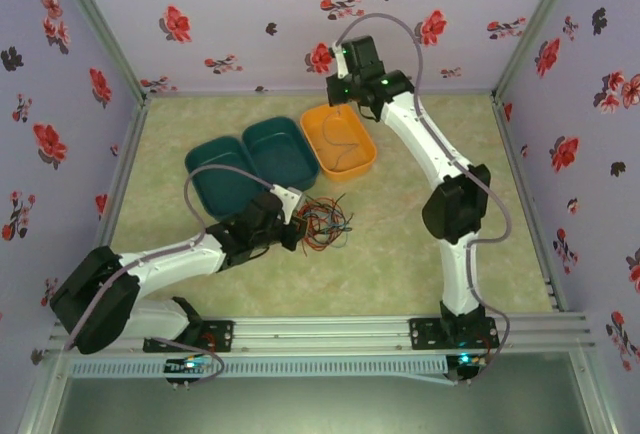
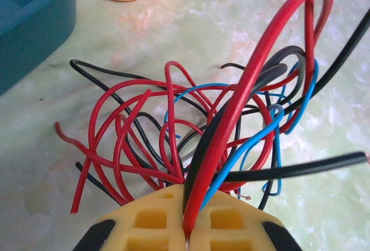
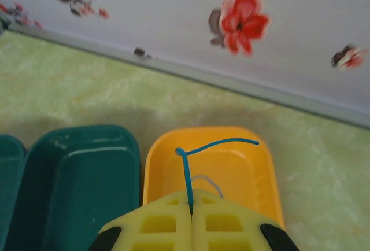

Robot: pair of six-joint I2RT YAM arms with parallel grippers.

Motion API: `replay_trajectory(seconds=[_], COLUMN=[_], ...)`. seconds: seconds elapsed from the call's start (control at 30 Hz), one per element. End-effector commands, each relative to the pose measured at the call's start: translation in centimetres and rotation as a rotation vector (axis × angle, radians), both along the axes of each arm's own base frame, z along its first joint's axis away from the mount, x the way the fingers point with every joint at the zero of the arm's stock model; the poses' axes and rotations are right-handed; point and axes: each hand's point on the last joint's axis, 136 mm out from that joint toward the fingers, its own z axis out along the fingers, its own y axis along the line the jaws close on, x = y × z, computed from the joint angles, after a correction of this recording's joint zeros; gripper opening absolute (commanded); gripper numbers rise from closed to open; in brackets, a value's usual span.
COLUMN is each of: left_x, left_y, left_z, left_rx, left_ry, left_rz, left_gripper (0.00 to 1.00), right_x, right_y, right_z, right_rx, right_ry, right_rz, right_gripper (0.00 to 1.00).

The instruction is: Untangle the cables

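Tangled thin red, black and blue cables (image 1: pixel 323 222) are heaped on the green table (image 1: pixel 400 264), one red cable (image 2: pixel 243 87) pinched in the left end effector (image 2: pixel 188 235). A teal cable (image 3: pixel 186 176) is clamped by the right end effector (image 3: pixel 191 209) over the orange plastic tray (image 3: pixel 260 170).

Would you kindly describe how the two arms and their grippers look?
The left arm and right arm have white links, black joints and looping grey cables. Green lights glow near the right wrist. The left gripper and right gripper have yellow fingers with square recesses.
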Motion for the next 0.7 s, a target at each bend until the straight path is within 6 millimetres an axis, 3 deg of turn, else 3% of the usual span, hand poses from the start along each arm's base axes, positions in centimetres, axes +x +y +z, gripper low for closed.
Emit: replay_trajectory(seconds=[0.0,0.4,0.67], left_x=[0.3,0.3,0.4], left_y=[-0.9,-1.1,-1.3], left_z=[1.8,0.9,0.7], left_rx=[-0.054,-0.052,-0.052], left_ry=[-0.005,0.043,0.049], left_rz=[-0.004,0.01,0.012], left_gripper=[0.0,0.0,0.0], right_x=[0.1,-0.9,-2.2], right_y=[0.2,-1.3,-1.5], right_z=[-3.4,-13.0,-17.3], right_rx=[0.035,0.03,0.016], right_ry=[0.122,0.431,0.563], right_rz=[0.004,-0.107,-0.12], right_gripper=[0.0,0.0,0.0])
